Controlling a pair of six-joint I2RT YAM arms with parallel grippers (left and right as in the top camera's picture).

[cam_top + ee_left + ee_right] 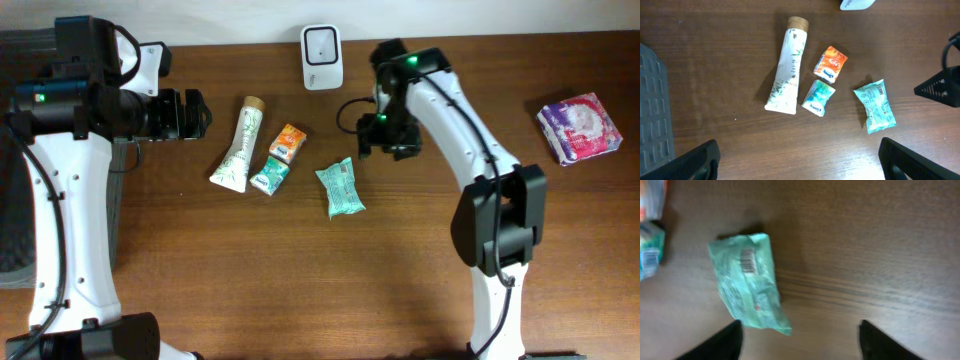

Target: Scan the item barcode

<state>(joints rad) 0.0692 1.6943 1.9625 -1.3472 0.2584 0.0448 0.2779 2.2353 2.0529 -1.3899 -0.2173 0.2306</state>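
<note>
desk [250, 290]: brown wood; fills all three views
scanner [321, 57]: white box with a dark window; top centre of the overhead frame, at the desk's far edge; nothing touches it
green packet [340, 188]: lies flat on the desk at the centre of the overhead frame; below and a little right of the scanner, well apart from it; set on a slight slant
barcode [748, 261]: faces up, near the green packet's upper end in the right wrist frame; somewhat blurred there
right hand [385, 150]: just up and right of the green packet in the overhead frame, between it and the scanner; its fingers [722, 342] stand wide apart at the bottom of the right wrist frame, with the green packet's lower end showing between them; it grips nothing; the rest of the green packet lies up and left of that gap
left hand [198, 112]: upper left of the overhead frame, left of the tube; fingers wide apart in the bottom corners of the left wrist frame; empty; well apart from the green packet
tube [238, 145]: white with a leaf print and a tan cap; left of centre, slanted, cap toward the top
orange packet [289, 142]: near the tube, to its right
teal packet [270, 176]: just below the orange packet, beside the tube's lower end; left of the green packet, apart from it
pink packet [579, 128]: far right of the overhead frame, well apart from the rest
</note>
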